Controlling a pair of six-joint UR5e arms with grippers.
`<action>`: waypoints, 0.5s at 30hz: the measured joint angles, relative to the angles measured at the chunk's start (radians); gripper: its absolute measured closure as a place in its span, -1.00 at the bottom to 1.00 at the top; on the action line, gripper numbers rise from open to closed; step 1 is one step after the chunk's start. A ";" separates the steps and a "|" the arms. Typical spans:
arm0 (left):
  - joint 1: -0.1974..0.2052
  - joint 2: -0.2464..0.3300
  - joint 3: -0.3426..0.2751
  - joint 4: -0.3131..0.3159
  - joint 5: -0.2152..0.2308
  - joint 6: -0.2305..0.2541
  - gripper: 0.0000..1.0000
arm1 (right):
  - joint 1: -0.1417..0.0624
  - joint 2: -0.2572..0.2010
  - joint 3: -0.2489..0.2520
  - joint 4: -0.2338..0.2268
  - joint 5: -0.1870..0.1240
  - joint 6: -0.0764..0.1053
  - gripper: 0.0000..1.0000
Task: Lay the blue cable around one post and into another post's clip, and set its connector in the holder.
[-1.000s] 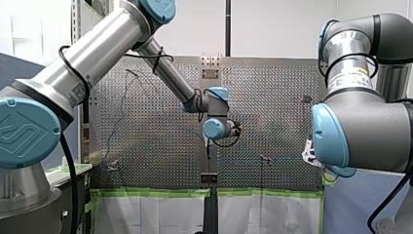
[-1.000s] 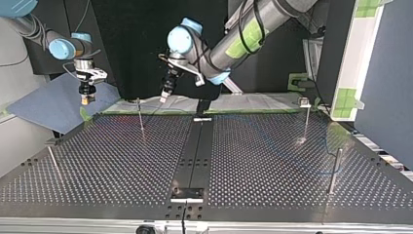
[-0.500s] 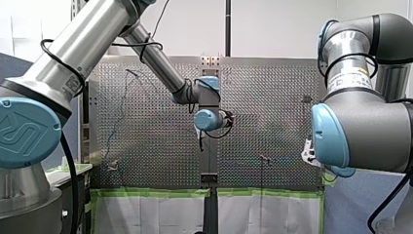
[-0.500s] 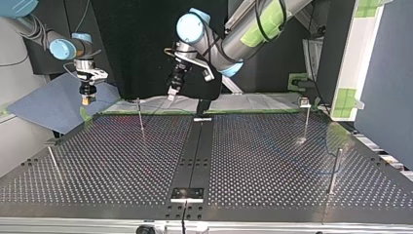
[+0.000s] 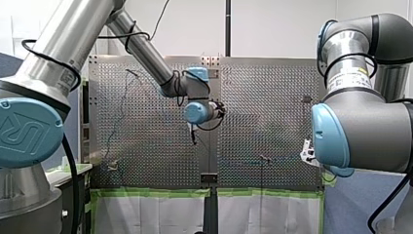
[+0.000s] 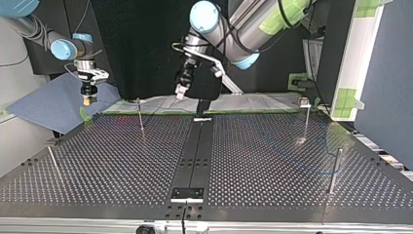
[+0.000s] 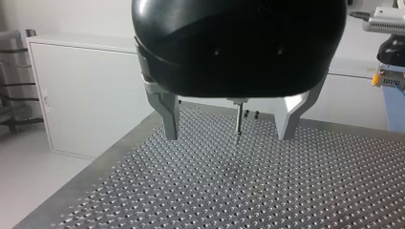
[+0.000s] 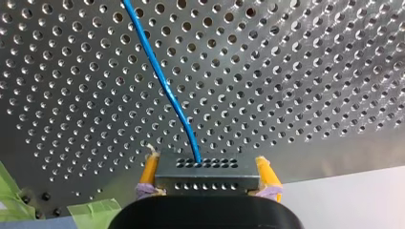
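Observation:
In the right wrist view my right gripper [image 8: 206, 163] is shut on a grey perforated metal connector [image 8: 207, 181], its yellow pads [image 8: 149, 171] pressed to both ends. The blue cable [image 8: 160, 81] runs from the connector out over the perforated plate. At the top view's left, that gripper [image 6: 88, 100] hangs off the plate's far corner. My left gripper [image 6: 180, 90] hovers high over the far middle of the plate, open and holding nothing. Its metal fingers [image 7: 169, 119] stand wide apart, with a thin post [image 7: 237, 125] ahead between them.
Thin posts stand on the perforated plate [image 6: 122, 161]: one far left [image 6: 140, 118], one near left [image 6: 52, 162], one far right with a clip on top [image 6: 306, 116], one near right [image 6: 334, 169]. A black strip [image 6: 195, 156] runs down the middle, with a bracket [image 6: 187, 193] at its near end.
My left gripper has risen and swung toward the top view's right, which is leftward in the front view. My right arm has not moved.

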 joint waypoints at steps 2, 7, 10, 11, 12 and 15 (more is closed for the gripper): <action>0.001 0.014 -0.015 0.000 0.000 0.001 -1.00 | 0.001 0.000 -0.001 0.000 0.000 0.000 1.00; 0.002 0.056 -0.056 -0.001 -0.001 0.005 -1.00 | 0.003 0.000 -0.002 0.001 0.000 0.000 1.00; 0.003 0.081 -0.082 0.004 -0.002 0.006 -1.00 | 0.005 0.000 -0.002 0.001 0.000 0.000 1.00; 0.004 0.089 -0.090 0.009 -0.002 0.006 -1.00 | 0.005 0.000 -0.002 0.001 0.000 0.000 1.00; 0.006 0.100 -0.100 0.016 -0.002 0.006 -1.00 | 0.006 0.000 -0.001 0.001 0.000 0.000 1.00; 0.012 0.130 -0.130 0.042 -0.002 0.005 -1.00 | 0.007 0.000 -0.001 0.001 0.000 0.000 1.00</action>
